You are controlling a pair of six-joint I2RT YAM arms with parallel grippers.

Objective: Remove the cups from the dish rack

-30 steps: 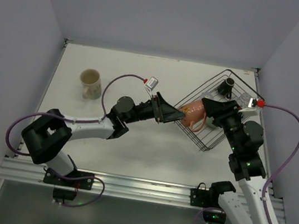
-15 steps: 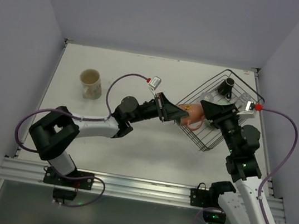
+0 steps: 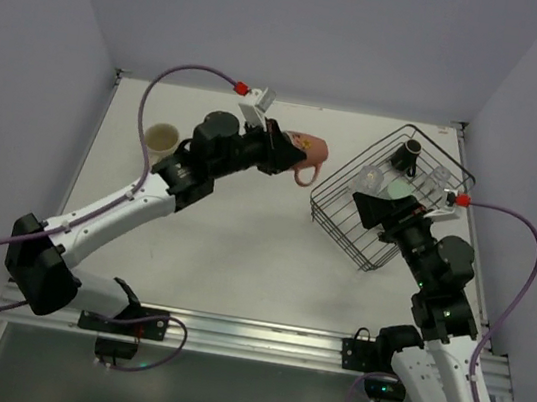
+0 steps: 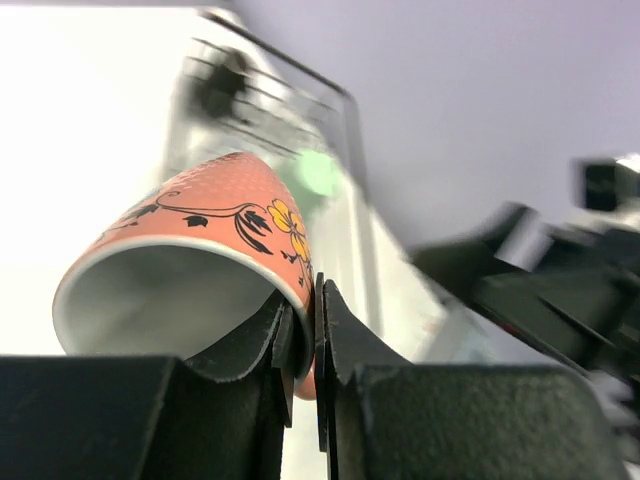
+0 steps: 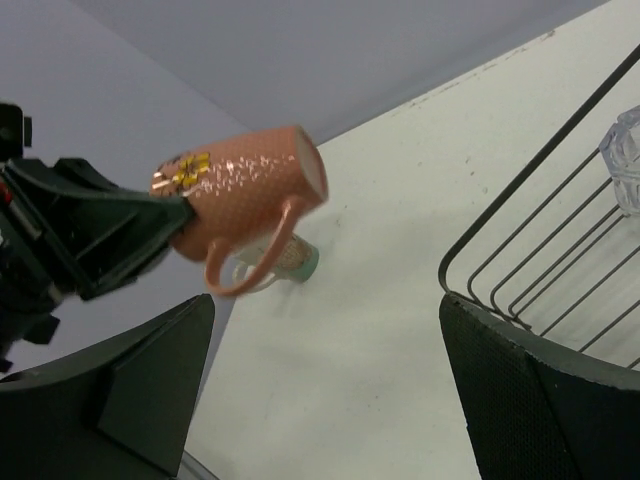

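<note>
- step in hand, as I'm reading it: the left arm is carrying the pinkish, dotted ceramic cup with a handle [image 3: 308, 152] away from the black wire rectangular dish rack [image 3: 356, 158]; the cup is hanging in the air over the white worktop [image 3: 241, 248], to the left of the rack and clear of it
- the left end effector [image 4: 308, 330] is clamping the cup's rim, one finger inside the mouth and one outside, right by the yellow flower print; the cup is lying on its side, with the handle pointing down in the right wrist view
- the right end effector [image 5: 325, 300] is sitting with its jaws wide apart and gripping nothing; it's hovering at the rack's near-left side
- the large beige ceramic mug [image 3: 162, 148] is already standing upright on the worktop at far left, well apart from the rack
- inside the rack I'm seeing the small dark brown mug [image 3: 410, 153] at the far end, the mint green tumbler [image 3: 369, 179] and the clear faceted glass [image 5: 625, 150]; so I'm guessing there's plenty left to unload
- next move, my take: the left arm needs to be turning the cup upright, lowering it onto a bare patch of worktop short of the beige mug, then opening; with such a thin rim grip, tipping is the risk
</note>
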